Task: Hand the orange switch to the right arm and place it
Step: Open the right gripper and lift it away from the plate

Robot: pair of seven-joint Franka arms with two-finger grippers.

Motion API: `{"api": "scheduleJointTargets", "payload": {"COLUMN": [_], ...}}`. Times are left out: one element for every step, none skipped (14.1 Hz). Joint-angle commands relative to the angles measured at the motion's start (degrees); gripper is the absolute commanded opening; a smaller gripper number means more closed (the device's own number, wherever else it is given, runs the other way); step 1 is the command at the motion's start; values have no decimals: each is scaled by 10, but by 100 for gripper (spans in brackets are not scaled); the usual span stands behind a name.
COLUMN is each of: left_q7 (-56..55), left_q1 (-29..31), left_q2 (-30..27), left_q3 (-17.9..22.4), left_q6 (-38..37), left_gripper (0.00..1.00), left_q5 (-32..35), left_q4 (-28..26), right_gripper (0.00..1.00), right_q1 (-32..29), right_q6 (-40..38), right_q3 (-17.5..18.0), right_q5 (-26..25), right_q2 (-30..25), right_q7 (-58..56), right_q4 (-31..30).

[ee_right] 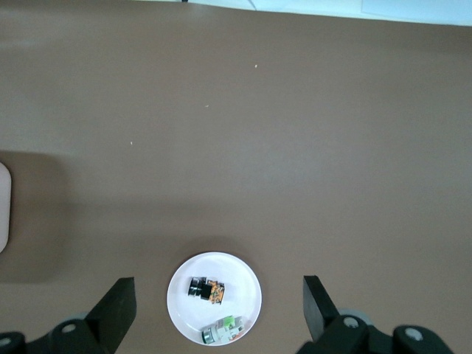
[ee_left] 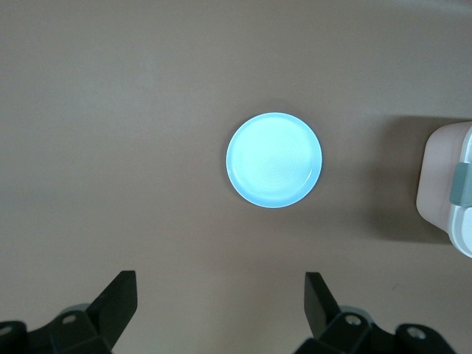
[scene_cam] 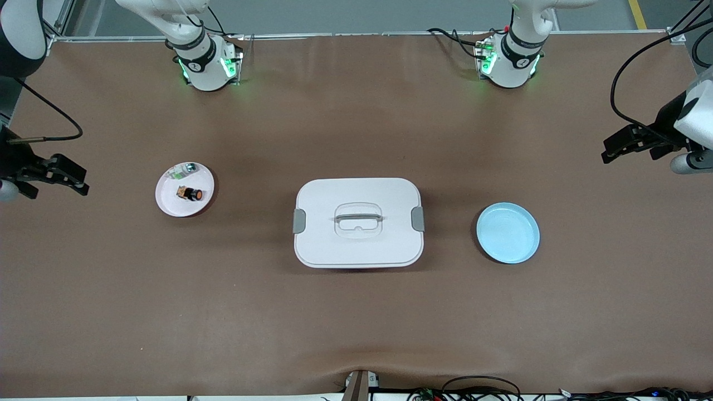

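The orange switch (scene_cam: 193, 194) lies on its side on a small white plate (scene_cam: 170, 203) toward the right arm's end of the table. It also shows in the right wrist view (ee_right: 207, 289) on that plate (ee_right: 240, 280). My right gripper (scene_cam: 83, 181) is open and empty, up over the table at that end, clear of the plate; the right wrist view (ee_right: 219, 296) looks down at the plate between its fingers. My left gripper (scene_cam: 605, 153) is open and empty over the left arm's end of the table, also seen in the left wrist view (ee_left: 220, 299).
A small white-and-green part (scene_cam: 184, 170) shares the white plate (ee_right: 223, 330). A white lidded box with a handle (scene_cam: 358, 221) stands mid-table (ee_left: 448, 184). An empty light-blue plate (scene_cam: 507, 232) sits toward the left arm's end (ee_left: 273, 159).
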Motion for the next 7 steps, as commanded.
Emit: {"api": "scheduleJointTargets", "payload": {"left_q7": [1, 0, -1, -1, -1, -1, -1], "left_q1": [2, 2, 2, 2, 2, 2, 2], "left_q2": [7, 7, 7, 7, 8, 12, 13], "left_q3": [-2, -1, -1, -1, -1, -1, -1], "left_q6": [-13, -13, -15, -16, -16, -16, -16], "left_gripper": [100, 100, 100, 100, 100, 100, 100], "left_q5": [5, 5, 5, 6, 6, 6, 6], "left_q4": [17, 16, 16, 15, 14, 15, 15], "right_gripper": [100, 100, 100, 100, 100, 100, 100], "right_q1": [-22, -24, -23, -22, -22, -24, -25], "right_q6": [-27, -30, -40, -52, -59, -68, -83], "right_q3": [6, 6, 6, 7, 6, 6, 6], "right_q5": [-12, -8, -2, 5, 8, 12, 14], "right_q2": [13, 16, 18, 19, 23, 28, 28], "right_q7": [11, 11, 12, 13, 16, 15, 16], "right_q4": [45, 50, 52, 58, 66, 74, 80]}}
